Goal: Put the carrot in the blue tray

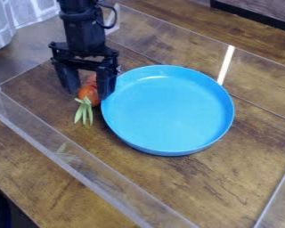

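"Carrot (pixel 88 98)?"
"Ridged orange, leafy top, on the wood tabletop (pixel 64 183), by the tray's left rim. My gripper (pixel 90 89)'s fingers are apart around it."
"Blue tray (pixel 169 109)?"
"Round, smooth plastic, empty."

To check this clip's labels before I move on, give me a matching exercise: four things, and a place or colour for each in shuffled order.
Things
1. carrot body
2. leafy top
3. blue tray
4. tool

Places and colours
A. round and bright blue, on the wooden surface
B. black, open, around the carrot body
C. orange, beside the blue tray
D. green, pointing toward the bottom of the picture

Pairs: 1-C, 2-D, 3-A, 4-B
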Controlling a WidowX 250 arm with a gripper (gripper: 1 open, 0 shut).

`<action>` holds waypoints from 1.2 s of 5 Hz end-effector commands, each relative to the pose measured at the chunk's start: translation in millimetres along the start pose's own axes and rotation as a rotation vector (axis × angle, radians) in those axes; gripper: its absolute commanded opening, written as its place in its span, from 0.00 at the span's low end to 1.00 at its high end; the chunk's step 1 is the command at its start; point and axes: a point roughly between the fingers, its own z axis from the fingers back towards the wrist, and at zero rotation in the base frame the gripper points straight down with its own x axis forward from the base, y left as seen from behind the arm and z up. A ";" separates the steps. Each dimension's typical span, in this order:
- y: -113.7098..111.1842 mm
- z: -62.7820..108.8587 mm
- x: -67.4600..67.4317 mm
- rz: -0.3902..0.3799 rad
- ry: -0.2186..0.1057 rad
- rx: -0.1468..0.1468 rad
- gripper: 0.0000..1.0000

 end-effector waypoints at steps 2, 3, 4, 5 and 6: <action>11.5 3.5 13.4 0.025 -0.072 -0.015 1.00; 13.6 -2.7 16.5 0.030 -0.070 -0.010 0.00; 13.7 -4.7 17.9 0.024 -0.070 -0.005 0.00; 13.9 -2.8 24.7 0.015 -0.073 -0.003 0.00; 14.0 -2.1 31.7 0.005 -0.076 -0.001 0.00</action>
